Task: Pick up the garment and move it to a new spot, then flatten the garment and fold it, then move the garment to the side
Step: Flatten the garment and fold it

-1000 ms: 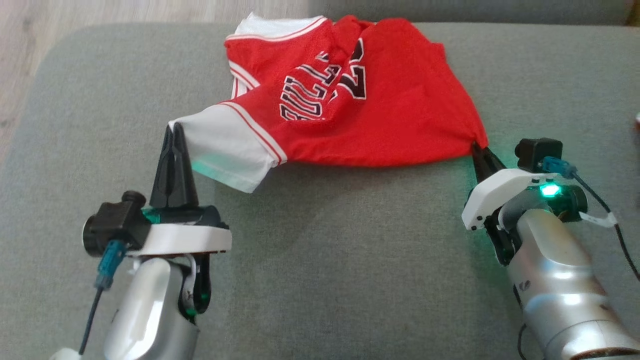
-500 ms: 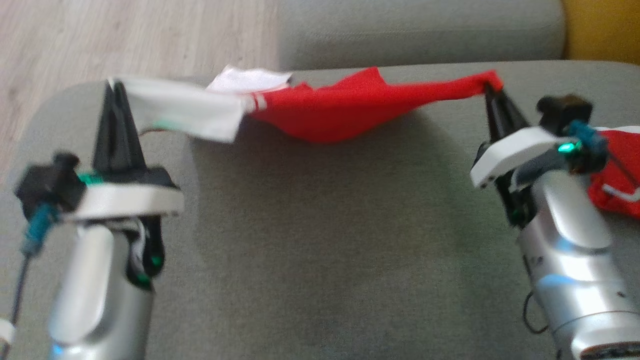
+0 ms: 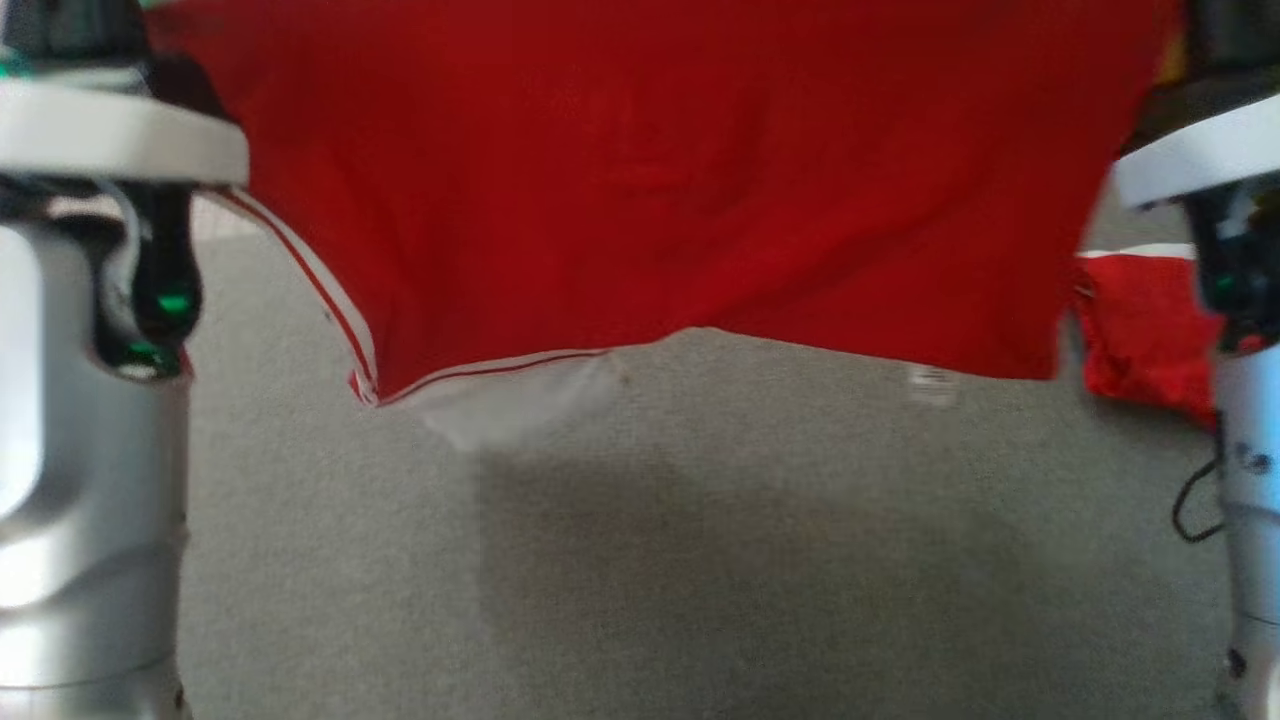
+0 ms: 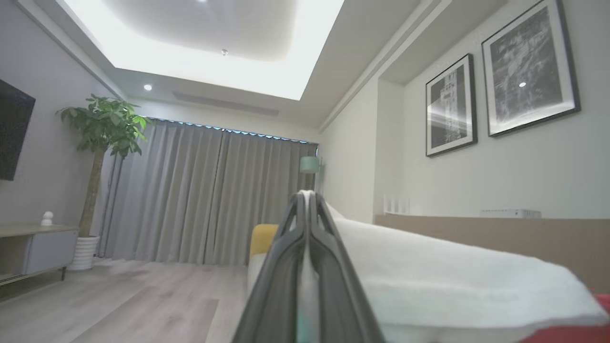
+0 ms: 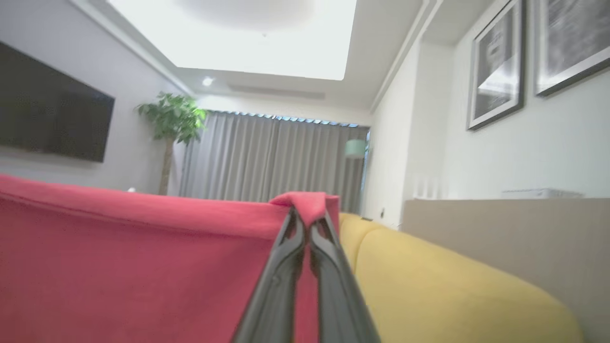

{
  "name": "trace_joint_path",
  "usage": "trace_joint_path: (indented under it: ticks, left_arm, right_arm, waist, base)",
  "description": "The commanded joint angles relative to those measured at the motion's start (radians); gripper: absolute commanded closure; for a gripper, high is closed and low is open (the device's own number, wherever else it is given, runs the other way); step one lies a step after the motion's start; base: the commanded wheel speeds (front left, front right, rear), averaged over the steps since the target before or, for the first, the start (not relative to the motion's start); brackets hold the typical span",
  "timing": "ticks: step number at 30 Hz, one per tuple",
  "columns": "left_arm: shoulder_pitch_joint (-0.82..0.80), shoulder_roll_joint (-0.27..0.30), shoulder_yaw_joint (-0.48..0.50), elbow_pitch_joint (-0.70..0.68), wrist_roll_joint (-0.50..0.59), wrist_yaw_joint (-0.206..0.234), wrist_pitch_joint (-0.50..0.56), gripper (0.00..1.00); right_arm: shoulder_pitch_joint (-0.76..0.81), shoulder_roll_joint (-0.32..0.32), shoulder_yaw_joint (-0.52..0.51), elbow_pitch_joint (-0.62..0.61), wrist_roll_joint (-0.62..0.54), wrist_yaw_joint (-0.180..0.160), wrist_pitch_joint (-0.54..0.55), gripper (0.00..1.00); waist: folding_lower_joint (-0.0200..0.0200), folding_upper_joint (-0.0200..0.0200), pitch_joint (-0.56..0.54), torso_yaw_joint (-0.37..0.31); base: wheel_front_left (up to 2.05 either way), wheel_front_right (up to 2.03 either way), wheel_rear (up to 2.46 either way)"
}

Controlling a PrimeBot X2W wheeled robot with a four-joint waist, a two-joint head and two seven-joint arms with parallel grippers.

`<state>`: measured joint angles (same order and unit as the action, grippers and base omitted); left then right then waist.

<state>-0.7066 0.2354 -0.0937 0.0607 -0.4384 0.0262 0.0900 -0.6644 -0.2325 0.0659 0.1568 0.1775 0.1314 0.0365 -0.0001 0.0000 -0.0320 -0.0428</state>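
The red jersey (image 3: 650, 180) hangs spread across the top of the head view above the grey cushion (image 3: 700, 580), a small label (image 3: 933, 385) at its hem too blurred to read. The left gripper (image 4: 307, 197) is clamped on its white edge, the right gripper (image 5: 309, 216) on a red corner; behind stand grey curtains (image 4: 205, 190), a potted plant (image 4: 107, 128) and framed prints (image 4: 450, 107)

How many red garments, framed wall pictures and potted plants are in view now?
Red garments: 2, the red-and-white fabric jersey hanging lifted and a crumpled red cloth garment on the grey sofa cushion.
Black-framed wall pictures: 2, the smaller picture and the larger picture.
Plants: 1, the potted green plant.
Total: 5.
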Motion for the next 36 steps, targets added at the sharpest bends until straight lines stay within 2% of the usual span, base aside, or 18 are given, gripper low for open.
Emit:
trace_joint_path:
  ticks: [1,4,6,9,13,16,19,21,23,24,27,30,36]
  left_arm:
    - [-0.056,0.044,0.046,-0.041,-0.011,0.0,0.01,1.0]
    - [-0.067,0.034,0.079,-0.095,-0.047,0.026,0.034,1.0]
    - [-0.05,0.003,0.111,-0.144,-0.086,0.063,0.044,1.0]
    - [-0.001,-0.018,0.117,-0.226,-0.115,0.087,0.08,1.0]
    - [0.024,-0.018,0.11,-0.277,-0.13,0.101,0.129,1.0]
    - [-0.013,-0.009,0.106,-0.246,-0.131,0.105,0.15,1.0]
    - [-0.091,-0.022,0.101,-0.143,-0.158,0.11,0.181,1.0]
    - [-0.18,-0.018,0.086,-0.047,-0.149,0.106,0.188,1.0]
    - [-0.279,-0.01,0.069,0.071,-0.128,0.097,0.174,1.0]
    - [-0.387,0.004,0.053,0.188,-0.1,0.081,0.145,1.0]
    - [-0.546,0.018,0.05,0.352,-0.07,0.068,0.075,1.0]
    - [-0.692,0.024,0.044,0.486,-0.042,0.057,-0.012,1.0]
    - [-0.833,-0.005,0.021,0.678,-0.034,-0.005,-0.152,1.0]
  right_arm:
    - [-0.03,-0.001,0.0,-0.062,0.004,-0.001,0.013,1.0]
    - [-0.012,0.005,-0.033,-0.193,-0.009,-0.001,0.059,1.0]
    - [0.009,0.013,-0.05,-0.267,-0.015,-0.001,0.095,1.0]
    - [0.048,0.016,-0.059,-0.347,-0.023,-0.001,0.153,1.0]
    - [0.083,0.007,-0.067,-0.379,-0.018,-0.001,0.207,1.0]
    - [0.061,0.001,-0.067,-0.348,0.006,-0.001,0.216,1.0]
    - [-0.006,-0.011,-0.057,-0.256,0.035,-0.001,0.205,1.0]
    - [-0.081,-0.092,0.005,-0.174,-0.015,-0.001,0.166,1.0]
    - [-0.168,-0.114,0.043,-0.058,-0.009,-0.001,0.118,1.0]
    - [-0.278,-0.13,0.077,0.061,-0.008,-0.001,0.065,1.0]
    - [-0.443,-0.134,0.109,0.235,-0.034,-0.001,-0.031,1.0]
    - [-0.584,-0.105,0.101,0.395,-0.057,-0.001,-0.123,1.0]
    - [-0.709,-0.06,0.085,0.628,-0.078,-0.001,-0.256,1.0]
  waist:
    - [0.0001,0.0,-0.004,-0.012]
    - [0.0001,0.0,-0.002,-0.033]
    - [0.0001,0.0,0.002,-0.045]
    - [0.0001,0.0,0.016,-0.059]
    - [0.0001,0.0,0.056,-0.065]
    - [0.0001,0.0,0.118,-0.067]
    - [0.0001,0.0,0.193,-0.061]
    - [0.0001,0.0,0.25,-0.051]
    - [0.0001,0.0,0.292,-0.045]
    - [0.0001,0.0,0.329,-0.043]
    - [0.0001,0.0,0.372,-0.043]
    - [0.0001,0.0,0.403,-0.037]
    - [0.0001,0.0,0.425,-0.013]
  base:
    - [0.0,0.0,0.0]
    - [0.0,0.0,0.0]
    - [0.0,0.0,0.0]
    - [0.0,0.0,0.0]
    - [0.0,0.0,0.0]
    - [0.0,0.0,0.0]
    - [0.0,0.0,0.0]
    - [0.0,0.0,0.0]
    - [0.0,0.0,0.0]
    - [0.0,0.0,0.0]
    - [0.0,0.0,0.0]
    - [0.0,0.0,0.0]
    - [0.0,0.0,0.0]
